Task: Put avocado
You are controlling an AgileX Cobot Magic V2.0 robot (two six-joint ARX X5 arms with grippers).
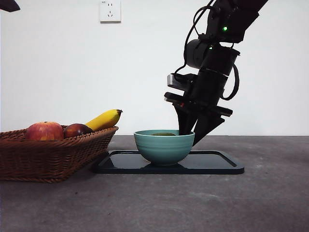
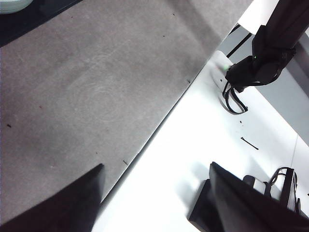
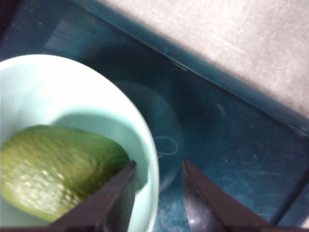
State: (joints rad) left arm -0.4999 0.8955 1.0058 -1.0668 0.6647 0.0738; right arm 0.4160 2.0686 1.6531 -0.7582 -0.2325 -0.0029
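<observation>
The avocado (image 3: 53, 169), dark green and oval, lies inside the teal bowl (image 3: 72, 92); in the front view only its top (image 1: 164, 134) shows above the bowl (image 1: 163, 147). The bowl stands on a dark tray (image 1: 212, 162). My right gripper (image 1: 190, 137) is open and reaches down at the bowl's right side. In the right wrist view its jaws (image 3: 159, 164) stand on either side of the rim, one inside next to the avocado, one outside over the tray (image 3: 217, 130). My left gripper (image 2: 154, 193) is open and empty above the bare table.
A wicker basket (image 1: 48, 157) at the left holds a red apple (image 1: 44, 131), a darker apple (image 1: 77, 129) and a yellow banana (image 1: 104, 119). The waiting left arm shows as a black tip (image 1: 8, 5). A wall socket (image 1: 110, 10) is behind.
</observation>
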